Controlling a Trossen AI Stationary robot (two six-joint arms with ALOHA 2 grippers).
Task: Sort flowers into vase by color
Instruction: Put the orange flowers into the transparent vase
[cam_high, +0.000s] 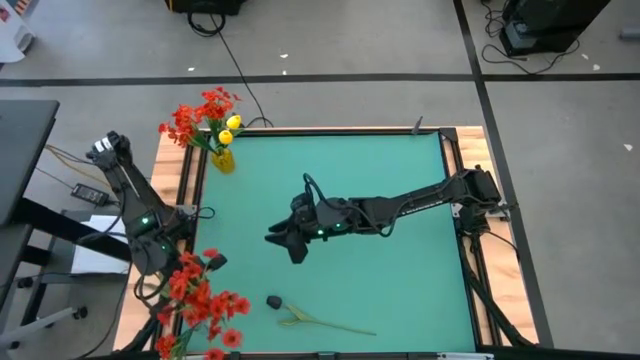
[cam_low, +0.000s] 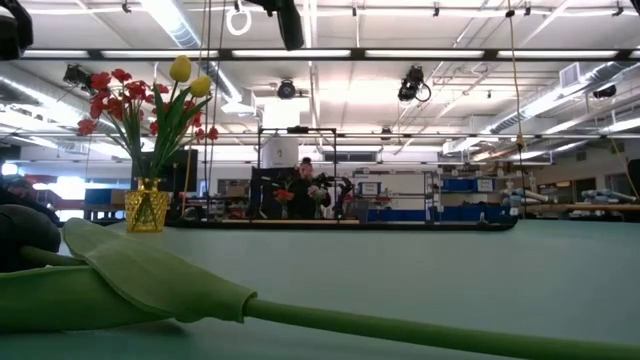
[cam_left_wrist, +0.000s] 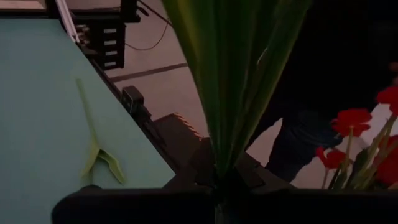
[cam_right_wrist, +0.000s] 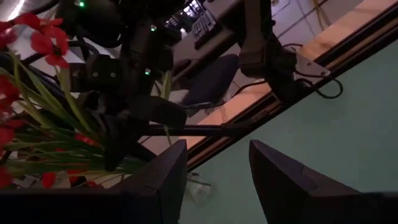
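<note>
Left hand (cam_high: 190, 268) clamped on a dark tulip beside red flowers off the worktop's (cam_high: 380, 290) near-left edge, right hand (cam_high: 285, 240) open mid-worktop, vase (cam_high: 222, 158) far-left: open the left hand to let the tulip go here among the reds.

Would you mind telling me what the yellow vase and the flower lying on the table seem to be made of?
The small squat yellow vase looks like glass or clear plastic: faceted and glinting. The long green-stemmed flower lying on the teal table looks artificial, probably fabric or plastic: in the low view its stem and leaf are smooth and evenly coloured.
</note>
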